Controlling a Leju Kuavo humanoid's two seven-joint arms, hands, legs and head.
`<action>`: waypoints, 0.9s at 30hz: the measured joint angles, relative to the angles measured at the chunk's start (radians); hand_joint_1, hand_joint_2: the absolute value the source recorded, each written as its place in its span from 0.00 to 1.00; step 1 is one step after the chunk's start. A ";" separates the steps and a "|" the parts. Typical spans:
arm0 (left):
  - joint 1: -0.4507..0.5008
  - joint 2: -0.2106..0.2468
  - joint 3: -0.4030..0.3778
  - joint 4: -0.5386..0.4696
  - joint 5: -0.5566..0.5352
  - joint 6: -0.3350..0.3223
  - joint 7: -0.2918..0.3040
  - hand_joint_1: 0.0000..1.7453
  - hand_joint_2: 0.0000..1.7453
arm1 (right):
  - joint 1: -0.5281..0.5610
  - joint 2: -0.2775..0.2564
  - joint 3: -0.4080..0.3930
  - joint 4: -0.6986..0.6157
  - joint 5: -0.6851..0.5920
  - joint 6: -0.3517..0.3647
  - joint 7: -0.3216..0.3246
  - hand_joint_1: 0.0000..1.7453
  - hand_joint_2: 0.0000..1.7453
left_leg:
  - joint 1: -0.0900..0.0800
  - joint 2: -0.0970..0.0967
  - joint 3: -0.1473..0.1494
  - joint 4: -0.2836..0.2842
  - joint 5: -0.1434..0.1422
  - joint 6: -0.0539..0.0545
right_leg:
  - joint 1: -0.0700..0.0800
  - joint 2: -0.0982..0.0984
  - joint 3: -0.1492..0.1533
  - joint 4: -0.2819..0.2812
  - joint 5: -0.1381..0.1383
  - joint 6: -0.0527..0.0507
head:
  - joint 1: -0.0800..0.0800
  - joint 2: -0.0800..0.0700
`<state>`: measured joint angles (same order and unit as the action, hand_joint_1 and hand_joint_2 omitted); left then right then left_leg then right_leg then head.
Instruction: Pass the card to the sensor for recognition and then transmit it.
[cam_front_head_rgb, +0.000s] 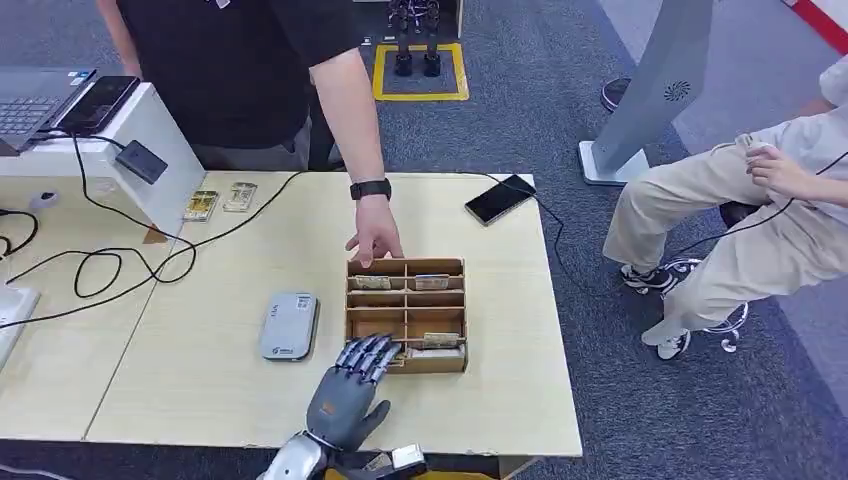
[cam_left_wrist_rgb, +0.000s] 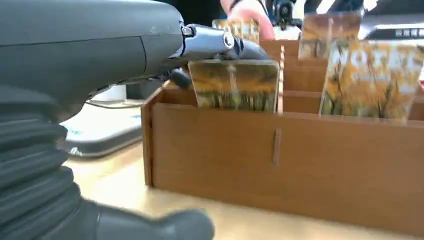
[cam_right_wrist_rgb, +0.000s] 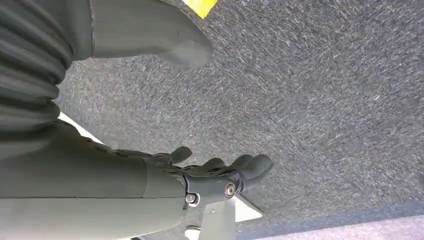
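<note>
Desk, pale wood laminate, is seen from the head view carrying the following items.

Divided wooden card box, brown, with several compartments, is placed toward the near edge of the desk, right of centre. Yellow-and-green printed cards are stood upright in several compartments.

Yellow-and-green printed card is stood in the box's near left compartment, just behind the front wall; its upper edge is touched by the left hand's fingers.

Left hand, grey and silver, is extended from the near edge of the desk with its fingers laid over the near left part of the box. Whether the card is actually pinched cannot be told, as the thumb is seen low and apart from the fingers in the left wrist view.

Right hand is hung over grey carpet; its fingers are extended with nothing in them.

Grey rounded card sensor is laid flat just left of the box, apart from it.

Person's hand, wearing a black wristband, is rested at the far edge of the box.

Black smartphone is laid near the far right corner of the desk, with a cable running across it.
</note>
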<state>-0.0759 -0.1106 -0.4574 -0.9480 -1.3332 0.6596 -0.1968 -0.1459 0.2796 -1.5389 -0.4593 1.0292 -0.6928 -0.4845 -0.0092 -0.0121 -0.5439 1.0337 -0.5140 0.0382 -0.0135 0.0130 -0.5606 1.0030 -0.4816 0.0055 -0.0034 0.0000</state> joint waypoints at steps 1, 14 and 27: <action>-0.003 0.001 -0.003 0.000 0.005 0.015 0.003 0.90 1.00 | 0.000 0.000 0.000 0.000 0.000 0.000 0.002 0.00 1.00 | 0.000 0.000 0.000 0.000 0.000 0.000 | 0.000 0.000 0.000 0.000 0.000 0.000 | 0.000 0.000; -0.028 0.004 -0.014 -0.010 -0.005 0.048 0.027 0.15 1.00 | 0.000 0.000 0.000 0.000 0.007 0.000 0.005 0.00 1.00 | 0.000 0.000 0.001 0.000 0.000 0.000 | 0.000 0.001 0.001 0.000 0.000 0.000 | 0.000 0.000; 0.061 -0.003 0.041 -0.152 -0.101 0.049 -0.009 0.02 1.00 | 0.001 0.000 0.000 0.000 0.012 0.000 0.010 0.00 1.00 | 0.000 0.000 -0.001 0.000 0.000 0.000 | 0.000 0.000 -0.001 0.000 0.000 0.000 | 0.000 0.000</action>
<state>-0.0147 -0.1141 -0.4162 -1.1001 -1.4344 0.7088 -0.2060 -0.1451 0.2800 -1.5389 -0.4597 1.0414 -0.6928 -0.4746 -0.0090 -0.0121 -0.5447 1.0335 -0.5142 0.0380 -0.0133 0.0133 -0.5613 1.0031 -0.4819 0.0054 -0.0034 0.0000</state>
